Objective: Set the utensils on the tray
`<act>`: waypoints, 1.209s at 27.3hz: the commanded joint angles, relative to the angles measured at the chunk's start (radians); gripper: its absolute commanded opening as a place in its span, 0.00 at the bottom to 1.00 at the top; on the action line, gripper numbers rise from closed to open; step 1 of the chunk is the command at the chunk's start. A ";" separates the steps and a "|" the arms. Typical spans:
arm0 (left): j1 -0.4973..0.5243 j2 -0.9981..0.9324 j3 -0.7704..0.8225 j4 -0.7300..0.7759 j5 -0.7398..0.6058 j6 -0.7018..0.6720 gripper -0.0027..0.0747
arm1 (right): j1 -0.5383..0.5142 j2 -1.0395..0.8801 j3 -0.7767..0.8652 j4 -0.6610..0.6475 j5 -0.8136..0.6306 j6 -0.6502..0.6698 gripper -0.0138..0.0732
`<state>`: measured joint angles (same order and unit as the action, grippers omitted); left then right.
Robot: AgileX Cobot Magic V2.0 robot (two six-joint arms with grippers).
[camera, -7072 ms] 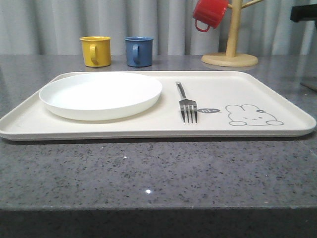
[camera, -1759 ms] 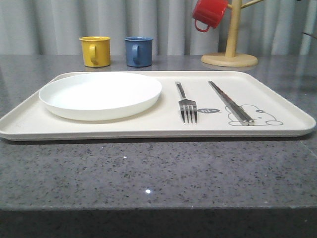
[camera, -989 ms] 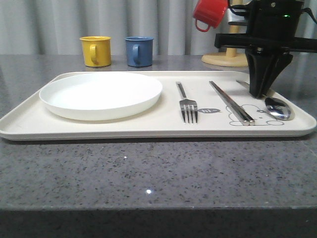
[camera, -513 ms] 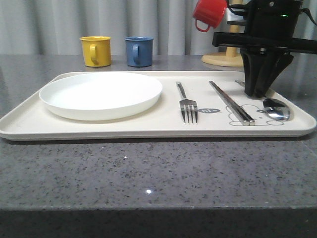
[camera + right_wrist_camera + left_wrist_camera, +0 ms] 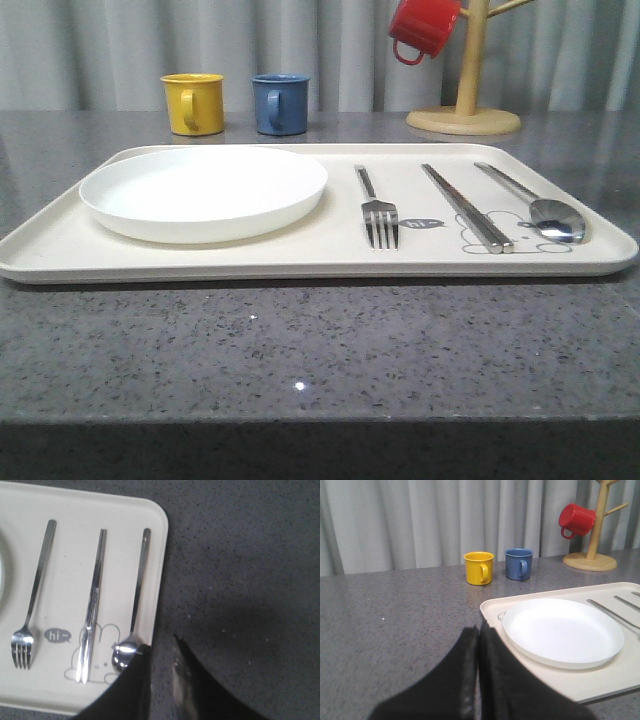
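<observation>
**A:** Look at the front view: the tray [image 5: 60,250] spans the middle of the frame on the grey worktop [image 5: 300,360], and everything you want is on it. Plate [image 5: 203,190] at centre left, fork [image 5: 376,210] just right of centre, chopsticks [image 5: 466,207] beside it, spoon [image 5: 540,205] at the right, bowl resting on the rabbit drawing.

**B:** So which step are you on?

**A:** By my reading, the placing is done and you're at the pull-away. In the right wrist view your right gripper [image 5: 160,665] sits at the bottom centre, over the tray's edge near the spoon's bowl, fingers parted a little and holding nothing.

**B:** And the left?

**A:** The left gripper [image 5: 479,645] is at the bottom centre of its own view, fingers pressed together, nothing between them, over bare worktop just short of the tray's corner.

**B:** Next move?

**A:** Nothing left to fetch, I'd say. Lift your right arm straight up and away so the fingers don't nudge the spoon.
</observation>
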<state>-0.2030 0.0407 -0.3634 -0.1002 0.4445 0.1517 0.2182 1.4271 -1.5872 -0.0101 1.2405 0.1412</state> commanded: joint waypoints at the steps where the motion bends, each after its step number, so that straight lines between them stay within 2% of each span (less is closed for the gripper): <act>1: 0.000 0.013 -0.023 -0.011 -0.076 -0.010 0.01 | -0.002 -0.164 0.102 -0.022 -0.079 -0.018 0.14; 3: 0.000 0.013 -0.023 -0.011 -0.076 -0.010 0.01 | -0.002 -0.262 0.224 -0.024 -0.152 -0.020 0.08; 7: 0.000 0.013 -0.023 -0.011 -0.076 -0.010 0.01 | -0.002 -0.488 0.503 -0.061 -0.323 -0.023 0.08; 13: 0.000 0.013 -0.023 -0.011 -0.076 -0.010 0.01 | -0.002 -0.905 0.931 -0.078 -0.659 -0.023 0.08; 17: 0.000 0.013 -0.023 -0.011 -0.076 -0.010 0.01 | -0.002 -1.199 1.111 -0.105 -0.755 -0.023 0.08; 23: 0.000 0.013 -0.023 -0.011 -0.076 -0.010 0.01 | -0.002 -1.401 1.194 -0.105 -0.764 -0.023 0.08; 33: 0.000 0.013 -0.023 -0.011 -0.076 -0.010 0.01 | -0.002 -1.409 1.195 -0.105 -0.760 -0.023 0.08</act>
<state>-0.2030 0.0407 -0.3634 -0.1002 0.4445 0.1517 0.2182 0.0039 -0.3724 -0.0977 0.5622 0.1245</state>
